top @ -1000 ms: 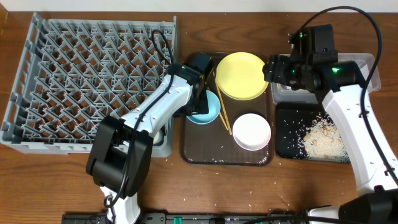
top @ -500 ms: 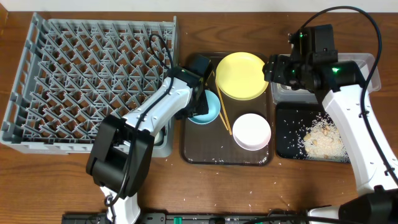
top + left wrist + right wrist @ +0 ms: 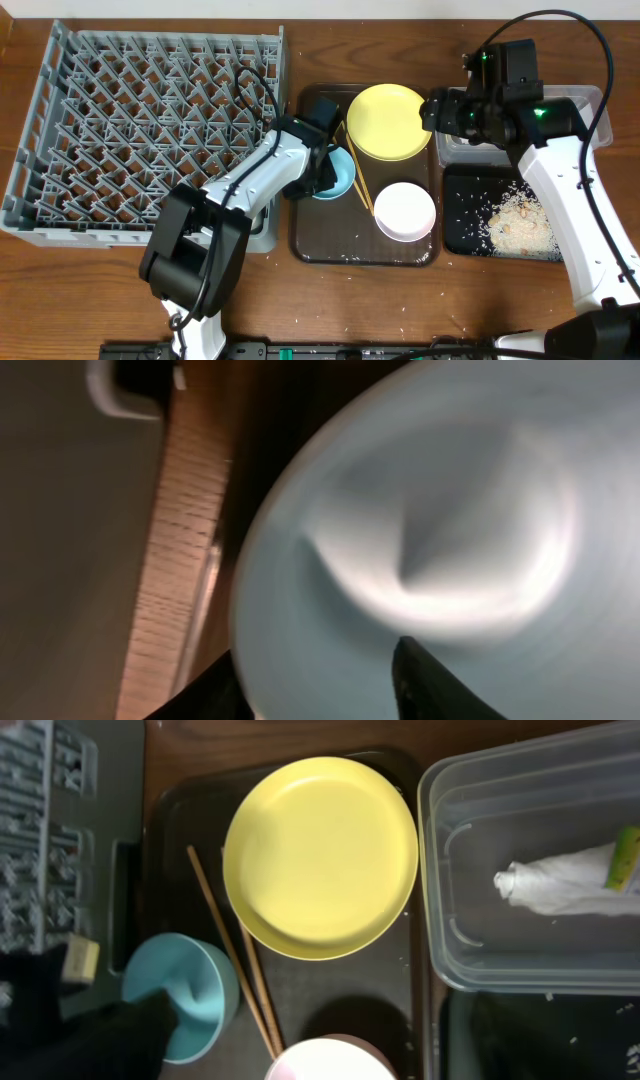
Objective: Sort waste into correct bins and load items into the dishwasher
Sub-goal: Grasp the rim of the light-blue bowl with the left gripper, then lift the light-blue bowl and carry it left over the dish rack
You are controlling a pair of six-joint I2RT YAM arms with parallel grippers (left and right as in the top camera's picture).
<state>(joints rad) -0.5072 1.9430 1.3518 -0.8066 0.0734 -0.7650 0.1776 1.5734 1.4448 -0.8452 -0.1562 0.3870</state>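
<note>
The light blue bowl point(image 3: 340, 180) sits at the left of the brown tray point(image 3: 330, 245). My left gripper point(image 3: 322, 166) straddles its near rim and is open. In the left wrist view the bowl point(image 3: 430, 510) fills the frame, with one fingertip point(image 3: 420, 670) inside it and the other outside. My right gripper point(image 3: 432, 112) hovers at the left end of the clear tub point(image 3: 450, 950), holding nothing. The white napkin point(image 3: 560, 885) and green-and-yellow wrapper point(image 3: 622, 858) lie in the tub. The yellow plate point(image 3: 388, 120), chopsticks point(image 3: 356, 178) and white bowl point(image 3: 405, 210) rest on the tray.
The grey dish rack point(image 3: 150, 110) fills the left side of the table. The black tray point(image 3: 460, 215) in front of the tub holds a heap of rice scraps point(image 3: 520, 225). Loose grains dot the wood near the front edge.
My left gripper has slid a little further onto the blue bowl's rim and its jaws have narrowed. The right arm has stayed in place.
</note>
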